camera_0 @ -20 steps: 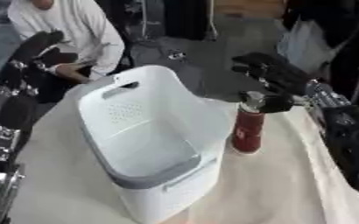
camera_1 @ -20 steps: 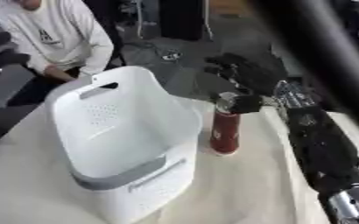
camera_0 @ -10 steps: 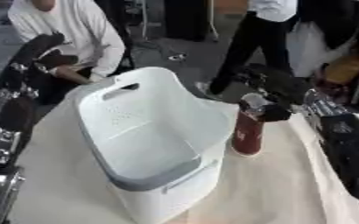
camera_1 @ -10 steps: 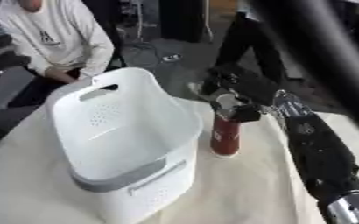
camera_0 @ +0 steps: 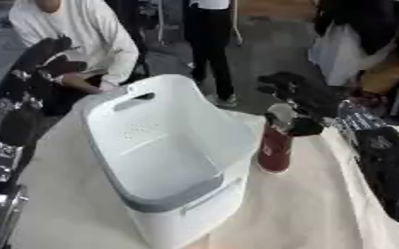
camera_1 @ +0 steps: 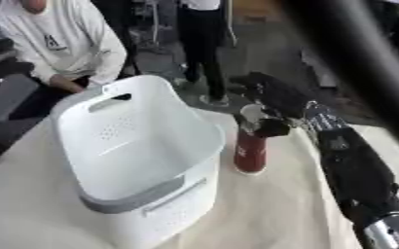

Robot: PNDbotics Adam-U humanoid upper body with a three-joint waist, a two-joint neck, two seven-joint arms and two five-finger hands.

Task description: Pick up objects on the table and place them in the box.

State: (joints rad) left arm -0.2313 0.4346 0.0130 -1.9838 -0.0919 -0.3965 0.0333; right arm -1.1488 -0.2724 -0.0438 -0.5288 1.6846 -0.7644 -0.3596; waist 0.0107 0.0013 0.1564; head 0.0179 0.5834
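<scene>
Midway through a sorting run, the robot's right hand (camera_0: pixel 301 104) reaches in from three o'clock and meets the top of an upright dark-red cylindrical bottle with a pale cap (camera_0: pixel 274 146), which stands on the cream-cloth-covered bench (camera_0: pixel 322 209) just beside the right wall of a tall white plastic basket with a grey rim band and cut-out handles (camera_0: pixel 165 160). The black fingers are spread above and behind the cap while the thumb (camera_1: pixel 271 129) curls against the bottle's shoulder; they have not yet closed round it, and the hand is still open. The bottle's base appears planted on the cloth, so it looks not yet lifted. From the head camera the basket's interior shows only bare perforated wall and floor, suggesting nothing has been dropped in so far, though its near corner is out of sight. The left hand (camera_0: pixel 54 58) is raised at ten o'clock, well apart from the basket, its dark fingers open and holding nothing visible. By this reading the task is at its opening stage: the grasp remains to be secured, then the lift, the short carry toward nine o'clock over the rim, and the release inside.
</scene>
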